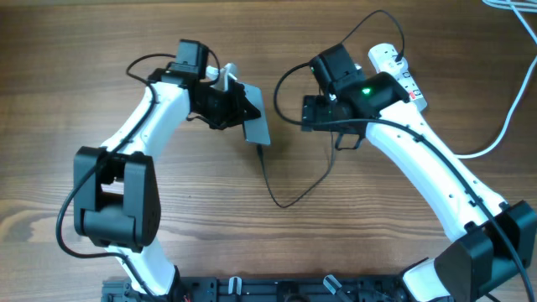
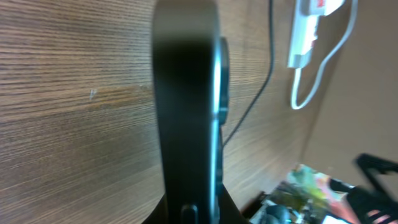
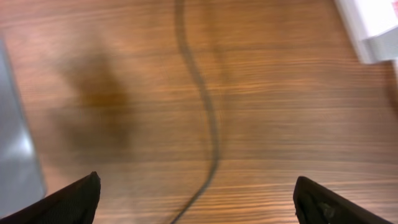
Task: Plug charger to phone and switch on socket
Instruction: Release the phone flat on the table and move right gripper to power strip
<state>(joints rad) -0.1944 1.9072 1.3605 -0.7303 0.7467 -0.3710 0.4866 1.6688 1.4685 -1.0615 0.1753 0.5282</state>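
overhead: the left gripper (image 1: 239, 107) is clamped on the phone (image 1: 260, 127), holding it tilted above the table (image 1: 101, 50). the charger (image 1: 289, 195) meets the phone's lower short edge, loops away below it, then climbs back up on the phone's right. whether the plug is fully home i cannot tell. the right gripper (image 1: 307, 113) sits just right of the phone, jaws spread and empty. the socket (image 1: 401, 74) lies well to the phone's right, partly under the right arm.

left wrist: the phone (image 2: 186, 112) fills the middle as a dark edge-on slab, and the fingers on it are not clear here. beyond the phone run the charger (image 2: 264, 81), the socket (image 2: 308, 31) and its white cord (image 2: 323, 71).

right wrist: the fingertips (image 3: 81, 199) stand wide apart over bare wood. the charger (image 3: 202, 106) lies blurred on the table between them, untouched. the phone (image 3: 15, 143) shows as a grey strip at the left edge.

handling, as i judge it: the phone is stiff, smooth and likely slippery, with glass to spare, so it is best held across its long edges. the cable is light and limp, so pinch it at the stiff plug body, not along its length. the socket looks light enough to slide, so press its switch straight down.
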